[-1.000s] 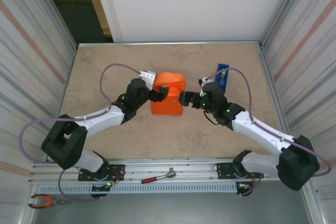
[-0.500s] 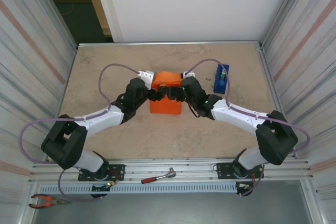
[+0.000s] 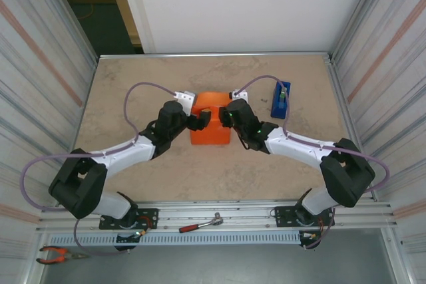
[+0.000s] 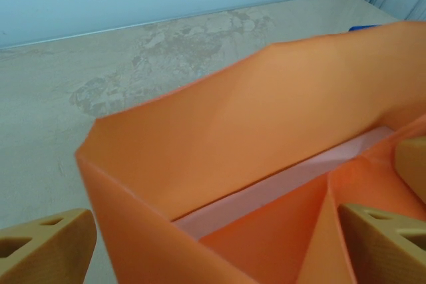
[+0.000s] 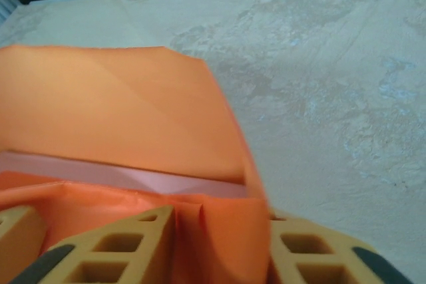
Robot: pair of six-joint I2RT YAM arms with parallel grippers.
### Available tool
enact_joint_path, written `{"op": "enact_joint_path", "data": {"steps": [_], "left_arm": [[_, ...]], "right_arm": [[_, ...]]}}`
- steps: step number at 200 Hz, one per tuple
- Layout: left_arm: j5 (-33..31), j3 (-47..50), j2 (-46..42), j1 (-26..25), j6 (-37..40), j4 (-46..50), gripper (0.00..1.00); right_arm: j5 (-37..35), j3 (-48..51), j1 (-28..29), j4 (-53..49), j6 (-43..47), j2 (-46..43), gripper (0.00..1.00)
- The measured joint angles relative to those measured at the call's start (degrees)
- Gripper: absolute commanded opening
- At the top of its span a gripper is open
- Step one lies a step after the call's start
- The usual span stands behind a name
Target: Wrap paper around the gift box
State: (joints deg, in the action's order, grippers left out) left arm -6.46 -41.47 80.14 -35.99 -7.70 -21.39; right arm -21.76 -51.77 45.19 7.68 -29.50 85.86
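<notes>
Table [image 3: 133,84]: bears the orange paper [image 3: 212,128] at centre, folded up around the pink gift box [image 4: 279,187]; only a strip of box shows inside. Right gripper [image 5: 219,251]: narrowed, pinching a paper flap; left gripper [image 4: 213,241]: wide, astride one paper wall. Handling: draw the flap low and taut across the box; brace with the left.

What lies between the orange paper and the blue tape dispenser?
The right arm's wrist and its purple cable over bare table, in the top view.

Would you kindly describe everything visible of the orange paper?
The paper is plain, bright orange and matte, folded up around the gift box, whose pink edge shows in a gap under its raised far flap. It rests on the table. The right claw pinches one fold; a corner sits within the open left claw.
</notes>
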Motion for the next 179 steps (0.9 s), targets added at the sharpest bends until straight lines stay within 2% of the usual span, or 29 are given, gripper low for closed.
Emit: {"op": "enact_joint_path", "data": {"steps": [29, 67, 83, 98, 121, 148, 179], "left_arm": [[2.89, 0.00, -5.22, 2.38, -2.10, 2.38, 0.95], [7.50, 1.97, -15.50, 12.07, -10.47, 1.29, 0.95], [8.57, 2.97, -17.70, 13.92, -13.11, 1.31, 0.95], [9.49, 3.67, -18.23, 12.94, -14.49, 1.14, 0.95], [9.18, 5.25, -17.88, 8.17, -14.49, 0.96, 0.95], [7.26, 6.36, -15.26, 2.78, -12.96, -0.09, 0.95], [3.45, 6.36, -10.45, -0.26, -11.06, -2.10, 0.94]], "right_arm": [[-0.55, -0.22, -0.11, 0.00, 0.02, 0.26, 0.22], [-0.96, -0.31, -0.15, -0.04, 0.00, 0.31, 0.19], [-0.98, -0.31, -0.15, -0.04, -0.02, 0.31, 0.19], [-0.98, -0.31, -0.15, -0.07, -0.04, 0.31, 0.19], [-0.98, -0.31, -0.15, -0.09, -0.24, 0.31, 0.20], [-0.98, -0.31, -0.15, -0.15, -0.26, 0.31, 0.20], [-0.96, -0.31, -0.15, -0.17, -0.35, 0.31, 0.20]]}}
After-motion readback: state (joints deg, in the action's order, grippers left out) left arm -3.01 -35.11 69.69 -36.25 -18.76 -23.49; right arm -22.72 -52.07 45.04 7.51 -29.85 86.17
